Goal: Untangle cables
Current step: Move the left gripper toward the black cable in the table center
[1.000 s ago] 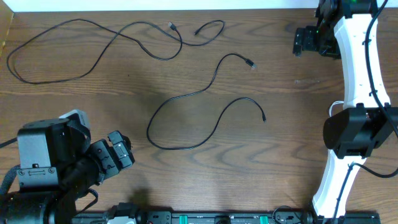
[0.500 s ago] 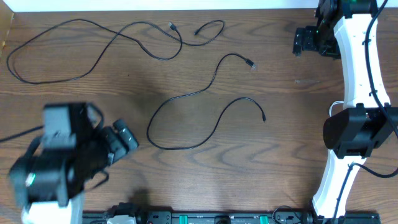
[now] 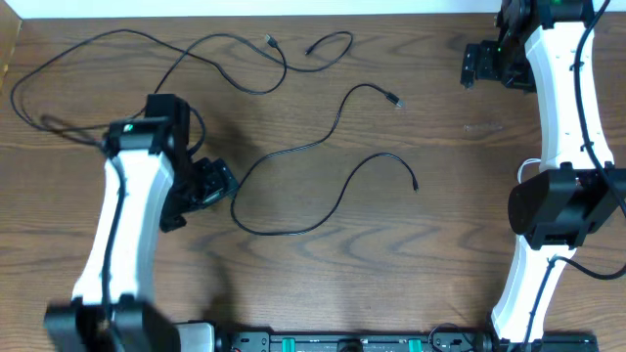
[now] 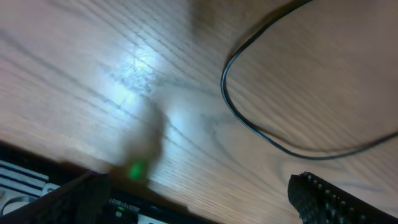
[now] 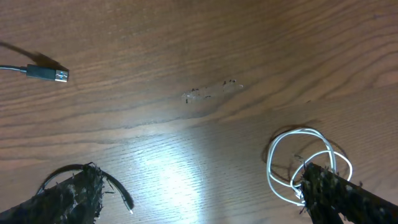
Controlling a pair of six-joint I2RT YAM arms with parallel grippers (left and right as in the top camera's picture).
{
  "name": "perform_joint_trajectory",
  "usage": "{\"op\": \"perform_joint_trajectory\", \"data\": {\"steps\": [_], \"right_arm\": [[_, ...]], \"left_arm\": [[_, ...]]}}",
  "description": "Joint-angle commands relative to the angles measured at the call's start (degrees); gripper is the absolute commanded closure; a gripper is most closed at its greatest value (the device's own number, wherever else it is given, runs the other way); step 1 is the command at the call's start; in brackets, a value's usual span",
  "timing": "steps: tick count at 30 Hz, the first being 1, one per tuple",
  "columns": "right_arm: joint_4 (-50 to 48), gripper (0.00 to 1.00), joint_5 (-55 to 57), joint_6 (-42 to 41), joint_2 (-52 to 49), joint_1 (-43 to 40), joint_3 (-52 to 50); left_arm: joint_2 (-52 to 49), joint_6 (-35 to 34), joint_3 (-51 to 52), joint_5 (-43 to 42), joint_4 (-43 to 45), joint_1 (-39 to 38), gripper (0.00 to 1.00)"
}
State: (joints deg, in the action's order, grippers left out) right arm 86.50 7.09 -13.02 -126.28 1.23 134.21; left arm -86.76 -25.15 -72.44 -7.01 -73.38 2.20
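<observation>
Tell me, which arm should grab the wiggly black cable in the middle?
Left, probably. The left gripper sits right beside that black cable; the right gripper is far away.

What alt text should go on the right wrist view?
Close view down onto a wooden table, with the right hand open and empty, its two dark fingers at the bottom corners. A white cable lies coiled by one finger, a black cable end curls by the other, and a USB plug lies upper left.
</observation>
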Motion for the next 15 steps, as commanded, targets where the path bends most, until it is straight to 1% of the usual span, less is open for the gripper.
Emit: {"op": "perform_joint_trajectory", "data": {"steps": [1, 3, 6, 8, 12, 15], "right_arm": [[0.1, 0.01, 0.2, -0.7, 2.1, -0.1, 1.0], [0.1, 0.01, 0.2, -0.7, 2.1, -0.1, 1.0], [0.1, 0.01, 0.2, -0.7, 2.1, -0.1, 1.0], [0.1, 0.01, 0.2, -0.7, 2.1, -0.1, 1.0], [0.1, 0.01, 0.2, -0.7, 2.1, -0.1, 1.0], [0.1, 0.01, 0.2, -0.7, 2.1, -0.1, 1.0]], "left_arm": [[-8.0, 2.8, 0.2, 0.0, 1.8, 0.1, 0.07], [-11.2, 3.3, 0.2, -1.3, 2.7, 0.1, 0.07], [-15.7, 8.5, 0.2, -5.4, 3.7, 0.1, 0.08], [-18.0, 10.3, 0.2, -7.1, 4.3, 0.1, 0.08], [-20.3, 10.4, 0.4, -7.1, 6.5, 0.1, 0.08], [-20.3, 10.3, 2.2, -7.1, 9.8, 0.1, 0.08]]}}
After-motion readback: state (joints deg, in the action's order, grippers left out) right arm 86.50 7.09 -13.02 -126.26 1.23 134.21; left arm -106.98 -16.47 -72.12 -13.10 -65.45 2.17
